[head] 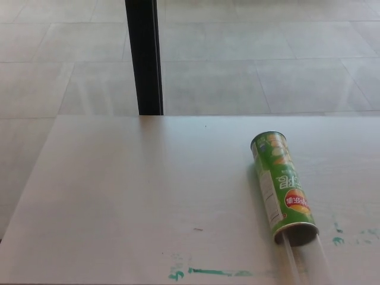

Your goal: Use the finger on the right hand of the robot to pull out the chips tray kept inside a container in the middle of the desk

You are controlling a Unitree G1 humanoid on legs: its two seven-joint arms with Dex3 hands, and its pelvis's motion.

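A green cylindrical chips can [282,187] lies on its side at lower right of the pale matte desk [136,190]. Its clear plastic tray [306,261] juts from the open end toward the bottom edge. Neither hand shows, so their state cannot be told.

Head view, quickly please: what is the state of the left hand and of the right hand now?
Left hand: not in view.
Right hand: not in view; nothing touches the green chips can lying on the desk.

The desk [130,196] lies bare left of the green can [281,185]; its clear tray [306,261] juts toward the near edge; a black post [143,56] stands behind.
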